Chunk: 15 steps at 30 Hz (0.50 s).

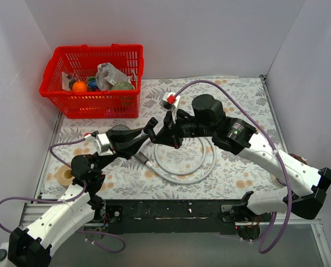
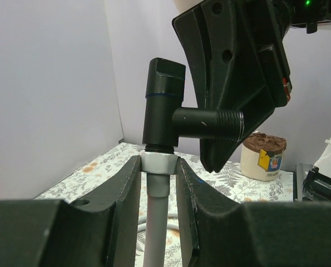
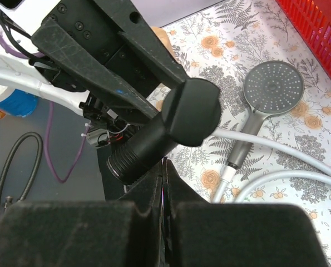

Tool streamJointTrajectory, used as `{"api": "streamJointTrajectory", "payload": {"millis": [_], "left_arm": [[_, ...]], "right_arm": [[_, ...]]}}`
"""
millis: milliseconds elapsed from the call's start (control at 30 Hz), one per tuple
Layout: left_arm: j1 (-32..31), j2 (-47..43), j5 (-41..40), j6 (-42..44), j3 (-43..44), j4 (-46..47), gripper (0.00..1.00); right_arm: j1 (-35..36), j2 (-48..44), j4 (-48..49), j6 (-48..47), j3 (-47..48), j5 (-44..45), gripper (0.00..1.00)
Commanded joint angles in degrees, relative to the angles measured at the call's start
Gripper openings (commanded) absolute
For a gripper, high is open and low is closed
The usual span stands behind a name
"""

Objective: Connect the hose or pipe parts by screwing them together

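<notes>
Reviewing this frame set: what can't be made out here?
- Left wrist view: the left gripper clamps the hose end; thread depth inside the black valve is hidden.
- Right wrist view: the valve appears just above the tips of the shut right gripper; contact unclear.
- Top view: where hose meets valve is hidden under both grippers.
- Top view: contents of the red basket are too small to name.

Light is bright and even, shadows soft; near tool fingers [image 2: 87, 222] look blurred.

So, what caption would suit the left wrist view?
Left gripper clamping the white hose nut beneath a black threaded valve, with the right gripper close alongside.
</notes>
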Motion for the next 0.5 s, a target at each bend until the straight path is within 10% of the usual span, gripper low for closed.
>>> {"api": "streamJointTrajectory", "payload": {"millis": [0,467], "left_arm": [[0.0,-0.6,-2.0,1.0,3.3,2.6,0.0],[0.0,-0.9,-1.9,1.0,3.2,2.0,0.0]], "right_arm": [[2.6,-0.1,0.6,0.5,3.1,2.8,0.01],[8.5,4.5,1.8,-0.9,11.5,10.6,0.01]]}}
